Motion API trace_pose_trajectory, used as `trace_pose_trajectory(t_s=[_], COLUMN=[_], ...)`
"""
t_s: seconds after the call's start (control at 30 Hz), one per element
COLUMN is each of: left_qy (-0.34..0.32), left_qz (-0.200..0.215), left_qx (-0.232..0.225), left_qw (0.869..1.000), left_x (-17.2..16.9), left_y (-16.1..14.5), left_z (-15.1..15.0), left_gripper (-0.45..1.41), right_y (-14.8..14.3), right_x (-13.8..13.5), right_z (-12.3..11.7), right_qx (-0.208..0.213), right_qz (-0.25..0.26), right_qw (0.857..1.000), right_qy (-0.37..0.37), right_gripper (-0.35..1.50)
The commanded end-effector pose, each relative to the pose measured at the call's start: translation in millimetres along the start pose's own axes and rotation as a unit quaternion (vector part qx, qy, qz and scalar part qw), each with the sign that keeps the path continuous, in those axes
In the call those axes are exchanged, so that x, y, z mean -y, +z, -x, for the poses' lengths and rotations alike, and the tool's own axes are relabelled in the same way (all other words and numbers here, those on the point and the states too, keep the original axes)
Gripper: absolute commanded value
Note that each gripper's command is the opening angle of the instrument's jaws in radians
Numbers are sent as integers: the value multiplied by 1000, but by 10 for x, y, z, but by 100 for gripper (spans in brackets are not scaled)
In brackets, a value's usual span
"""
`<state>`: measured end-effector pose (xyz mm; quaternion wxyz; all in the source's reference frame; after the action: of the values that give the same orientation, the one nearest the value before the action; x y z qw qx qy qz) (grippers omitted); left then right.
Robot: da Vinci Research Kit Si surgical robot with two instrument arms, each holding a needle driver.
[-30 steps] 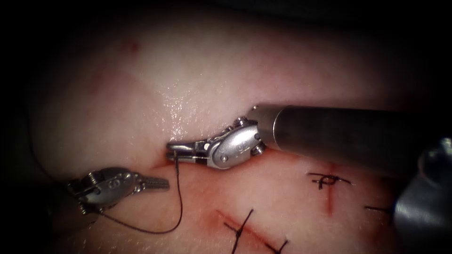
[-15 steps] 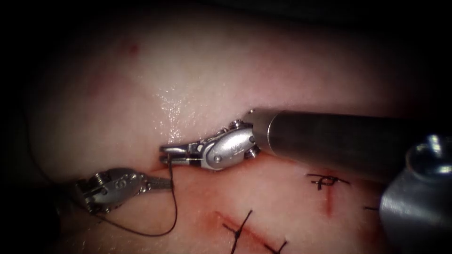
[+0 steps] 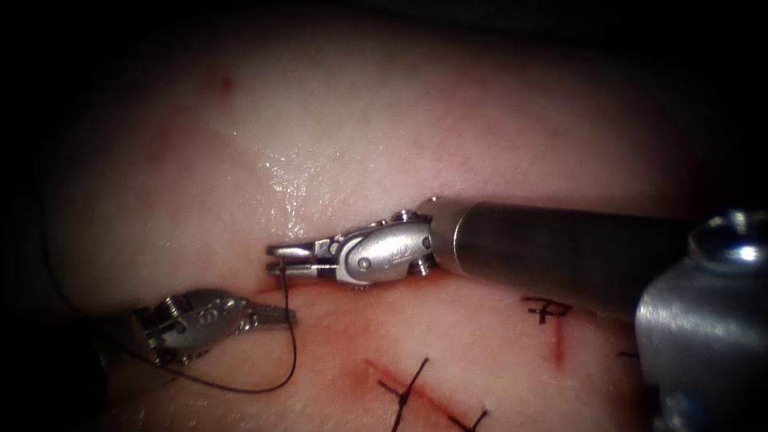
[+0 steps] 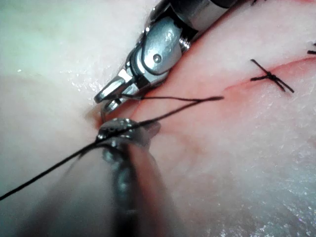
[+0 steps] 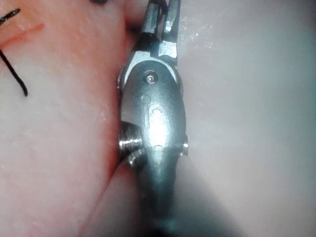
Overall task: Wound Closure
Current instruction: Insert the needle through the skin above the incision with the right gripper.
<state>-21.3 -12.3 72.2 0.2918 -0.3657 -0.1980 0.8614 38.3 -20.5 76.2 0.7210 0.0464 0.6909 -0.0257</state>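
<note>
My right tool (image 3: 278, 260) reaches in from the right and lies low over the tissue (image 3: 360, 120), its tip at the left end of a red cut line (image 3: 268, 286). Its jaws (image 5: 162, 17) are closed on a dark strand; I take it for the thread, though it is too small to tell from the needle's end. From there the thread (image 3: 293, 352) hangs down, loops and runs left under my left tool (image 3: 282, 317). That tool's jaws are shut, their tip touching the thread (image 4: 187, 100). The left wrist view has both tips close together, right tool (image 4: 109, 101) just beyond left tool (image 4: 126, 129).
Finished dark stitches cross other red cuts in front of the right shaft, one stitch (image 3: 408, 388) nearer and another stitch (image 3: 548, 308) further right. A stitch (image 4: 269, 75) and a cut thread end (image 5: 12, 69) also appear. Wet sheen (image 3: 288, 180) lies behind the right tool.
The right tool has slid a little to the left, carrying the strand. The left tool has edged right until its tip meets the hanging thread.
</note>
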Motion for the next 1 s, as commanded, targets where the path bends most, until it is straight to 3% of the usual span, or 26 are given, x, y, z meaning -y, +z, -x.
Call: trace_pose_trajectory(t_s=[0.03,0.2,0.6,0.87,1.0], left_qy=[1,-8,-13,-15,-14], left_qz=[0,7,23,26,29], left_qx=[-1,11,41,49,53], left_qw=[1000,1000,999,998,998], left_x=[3,5,2,3,3], left_y=[8,11,10,5,5], left_z=[-2,7,24,29,31], left_gripper=[-37,-37,-38,-40,-40], right_y=[8,12,10,3,-2], right_x=[-2,-22,-32,-35,-46], right_z=[-1,-23,-20,-24,-30], right_qx=[-4,-16,-37,-26,-26], right_qz=[5,33,70,100,116], right_qw=[1000,997,983,973,962], right_qy=[5,68,168,205,246], right_gripper=[-35,-35,-35,-35,-35])
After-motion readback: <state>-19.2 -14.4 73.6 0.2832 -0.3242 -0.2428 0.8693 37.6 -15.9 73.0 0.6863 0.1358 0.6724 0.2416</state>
